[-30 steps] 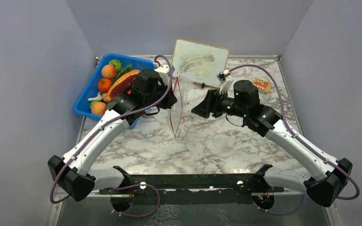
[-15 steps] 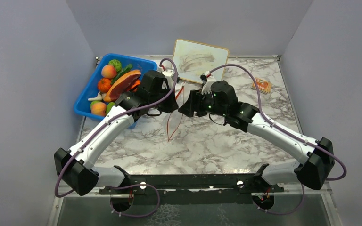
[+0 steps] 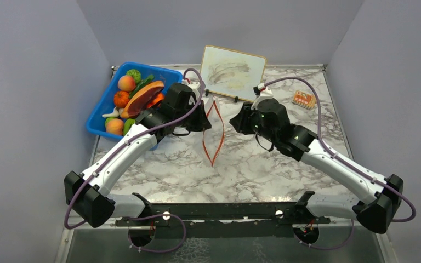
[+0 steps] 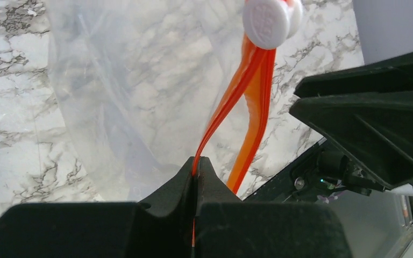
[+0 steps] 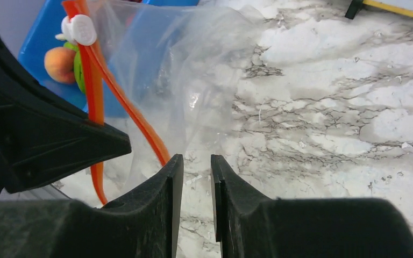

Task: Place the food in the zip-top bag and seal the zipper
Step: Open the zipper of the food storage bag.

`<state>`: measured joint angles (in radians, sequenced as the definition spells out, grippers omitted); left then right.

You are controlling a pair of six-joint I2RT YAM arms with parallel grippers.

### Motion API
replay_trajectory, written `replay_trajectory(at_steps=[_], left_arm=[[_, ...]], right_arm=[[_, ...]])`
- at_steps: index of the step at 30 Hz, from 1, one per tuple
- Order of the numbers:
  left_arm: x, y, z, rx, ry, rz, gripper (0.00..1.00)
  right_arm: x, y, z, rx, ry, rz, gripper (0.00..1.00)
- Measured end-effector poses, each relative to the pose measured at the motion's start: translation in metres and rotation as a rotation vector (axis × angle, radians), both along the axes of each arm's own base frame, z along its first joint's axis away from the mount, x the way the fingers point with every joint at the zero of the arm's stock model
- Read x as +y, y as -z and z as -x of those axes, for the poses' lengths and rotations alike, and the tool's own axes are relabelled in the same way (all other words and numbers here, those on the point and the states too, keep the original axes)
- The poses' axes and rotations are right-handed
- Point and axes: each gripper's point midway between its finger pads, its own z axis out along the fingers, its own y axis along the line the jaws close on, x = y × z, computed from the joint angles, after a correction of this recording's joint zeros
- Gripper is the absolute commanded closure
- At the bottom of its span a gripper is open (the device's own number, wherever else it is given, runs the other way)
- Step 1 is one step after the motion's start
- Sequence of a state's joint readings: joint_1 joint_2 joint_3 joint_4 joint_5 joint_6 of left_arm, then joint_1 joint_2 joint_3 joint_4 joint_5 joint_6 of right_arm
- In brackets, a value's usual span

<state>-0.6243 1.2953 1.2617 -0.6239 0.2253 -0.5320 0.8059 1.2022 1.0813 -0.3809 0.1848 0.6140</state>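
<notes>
The clear zip-top bag (image 3: 212,131) hangs above the marble table between the two arms. Its orange-red zipper (image 4: 247,70) splits into two strips below the white slider (image 4: 269,21). My left gripper (image 4: 197,161) is shut on one strip of the zipper. My right gripper (image 5: 197,158) is just right of the bag, its jaws a narrow gap apart with only table showing between them. The other strip (image 5: 134,113) runs past its left finger. The food lies in the blue bin (image 3: 100,118): a meat slice (image 3: 142,96), a peach (image 3: 126,83) and an orange (image 3: 121,98).
A framed white board (image 3: 233,66) leans against the back wall. A small orange packet (image 3: 304,99) lies at the back right. The blue bin stands close behind the left arm's wrist. Grey walls close in both sides.
The right gripper swung in to the bag, narrowed its jaws and drew back slightly right. The bag's two zipper strips now hang spread apart. The left gripper keeps its grip.
</notes>
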Motion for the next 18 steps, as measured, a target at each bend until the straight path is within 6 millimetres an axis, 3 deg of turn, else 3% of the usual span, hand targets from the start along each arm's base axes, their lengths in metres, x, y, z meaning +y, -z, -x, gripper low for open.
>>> replay_trajectory(at_steps=[4,12,18], left_arm=[[-0.008,-0.008,-0.002,0.007,-0.007,0.057,1.0],[-0.021,-0.012,-0.003,0.021,-0.004,0.139,1.0],[-0.027,-0.016,-0.005,0.026,0.001,0.172,1.0]], right_arm=[[-0.008,-0.012,0.005,-0.05,-0.001,-0.03,0.75],[0.003,0.002,0.022,-0.015,-0.074,-0.06,0.58],[0.001,-0.029,0.035,-0.049,-0.094,-0.165,0.44]])
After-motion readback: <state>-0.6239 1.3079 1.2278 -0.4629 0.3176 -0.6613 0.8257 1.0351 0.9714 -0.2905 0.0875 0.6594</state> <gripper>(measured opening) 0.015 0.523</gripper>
